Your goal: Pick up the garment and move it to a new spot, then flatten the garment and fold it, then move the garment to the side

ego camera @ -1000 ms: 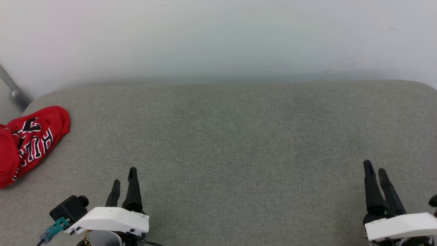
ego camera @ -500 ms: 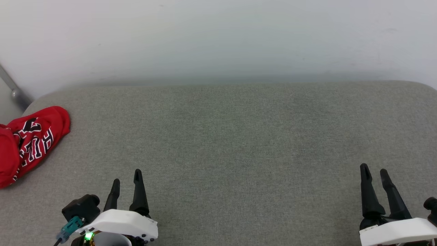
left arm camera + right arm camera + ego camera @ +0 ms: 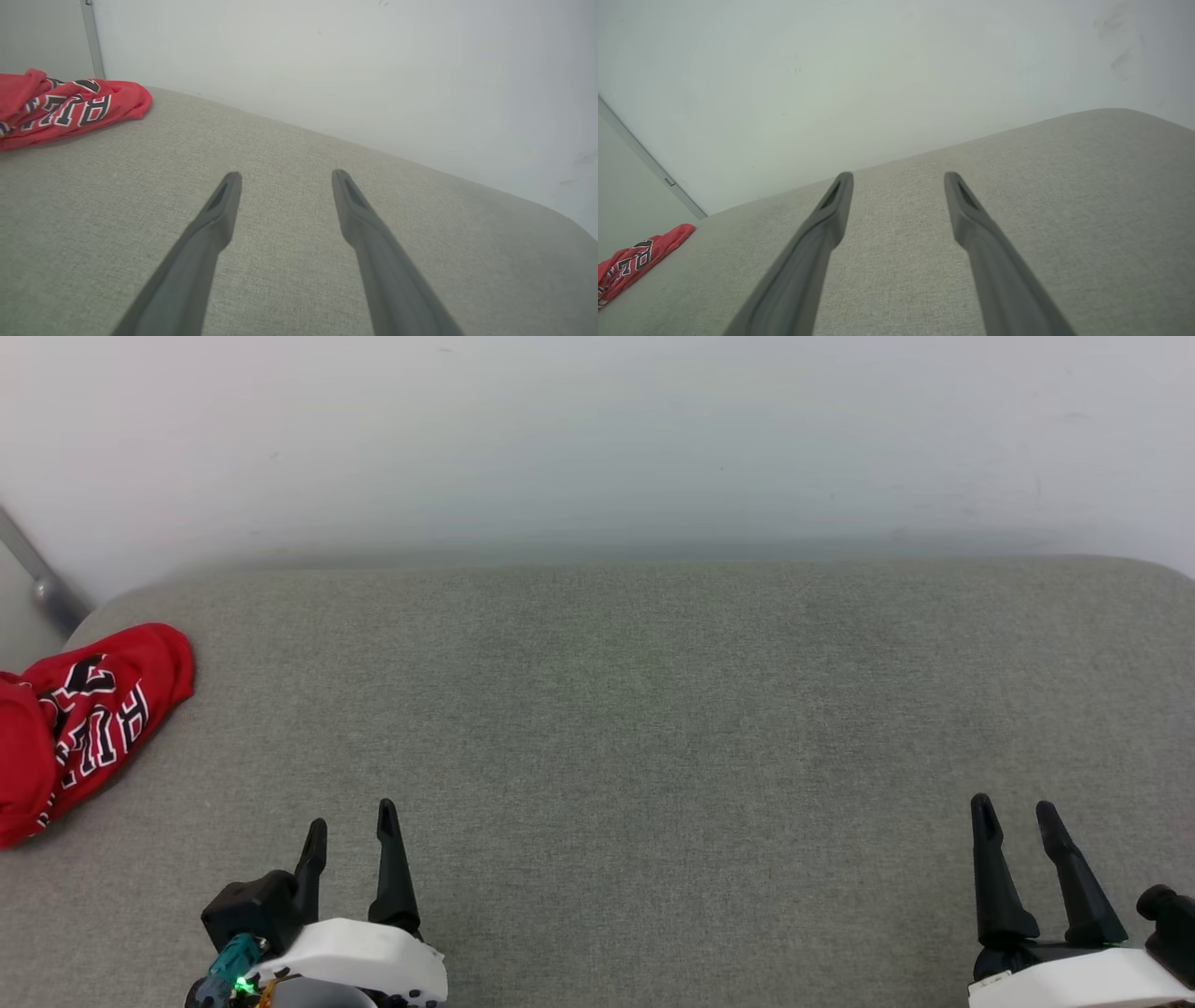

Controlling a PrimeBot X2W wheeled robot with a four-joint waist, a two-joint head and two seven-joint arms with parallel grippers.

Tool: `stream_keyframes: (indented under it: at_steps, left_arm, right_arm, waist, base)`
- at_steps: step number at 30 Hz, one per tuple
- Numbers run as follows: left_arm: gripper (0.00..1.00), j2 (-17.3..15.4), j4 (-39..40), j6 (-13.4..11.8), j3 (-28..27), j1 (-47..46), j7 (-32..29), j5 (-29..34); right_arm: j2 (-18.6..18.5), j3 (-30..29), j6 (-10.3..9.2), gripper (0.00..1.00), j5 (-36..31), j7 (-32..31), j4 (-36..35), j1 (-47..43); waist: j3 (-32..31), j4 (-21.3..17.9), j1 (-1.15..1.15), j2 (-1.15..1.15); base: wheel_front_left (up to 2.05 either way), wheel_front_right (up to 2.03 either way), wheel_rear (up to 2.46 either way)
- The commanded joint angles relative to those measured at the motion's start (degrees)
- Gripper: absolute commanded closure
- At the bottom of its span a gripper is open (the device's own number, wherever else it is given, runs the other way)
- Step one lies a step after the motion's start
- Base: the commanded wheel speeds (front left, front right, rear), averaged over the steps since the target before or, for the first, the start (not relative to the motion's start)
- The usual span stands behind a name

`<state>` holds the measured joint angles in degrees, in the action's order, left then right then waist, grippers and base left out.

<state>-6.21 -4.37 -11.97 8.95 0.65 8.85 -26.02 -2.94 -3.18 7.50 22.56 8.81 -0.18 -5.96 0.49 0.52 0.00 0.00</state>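
Note:
The garment [image 3: 84, 719] is a red jersey with black white-outlined lettering, lying bunched at the far left edge of the grey cushioned surface [image 3: 653, 709]; part of it runs off the picture. The left wrist view has the garment [image 3: 70, 109] at its upper left, the right wrist view has the garment [image 3: 630, 263] at its lower left. My left gripper [image 3: 351, 819] stands open at the lower left, well right of the garment and apart from it. At the lower right my right gripper [image 3: 1012, 810] is open too. Both hold nothing.
A pale wall [image 3: 597, 439] rises behind the surface's far edge. A grey metal bar [image 3: 33, 579] leans at the far left by the garment. The wide middle of the grey surface lies bare between the two grippers.
Both grippers have drawn back toward the bottom edge; the left one shifted right, and both have turned somewhat, still wide open. The garment lies as before.

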Motion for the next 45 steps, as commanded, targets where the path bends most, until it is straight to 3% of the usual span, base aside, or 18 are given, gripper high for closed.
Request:
stream_keyframes:
  at_steps: [1, 14, 45]
  left_arm:
    - [0.0, -0.3, 0.8, -0.3, 0.4, -0.3, 0.6, 1.6]
    - [0.0, -0.4, 2.4, -0.5, 1.6, 0.9, 2.3, 7.8]
    - [0.0, 2.3, 1.6, 2.6, 0.2, 3.2, 5.9, 20.6]
  right_arm:
    - [0.0, 0.1, -0.01, 0.0, -1.4, 0.6, -1.1, 0.0]
    - [0.1, 0.7, -0.01, 0.0, -8.2, 2.4, -2.6, -1.5]
    - [0.1, 1.6, -0.02, 0.0, -17.5, 6.0, -5.6, -4.1]
  waist:
    - [0.0, 0.0, 0.0, 0.0]
    - [0.1, 0.3, 0.0, 0.0]
    - [0.3, 0.7, 0.0, 0.0]
  base:
    - [0.0, 0.0, 0.0]
    - [0.0, 0.0, 0.0]
    - [0.0, 0.0, 0.0]
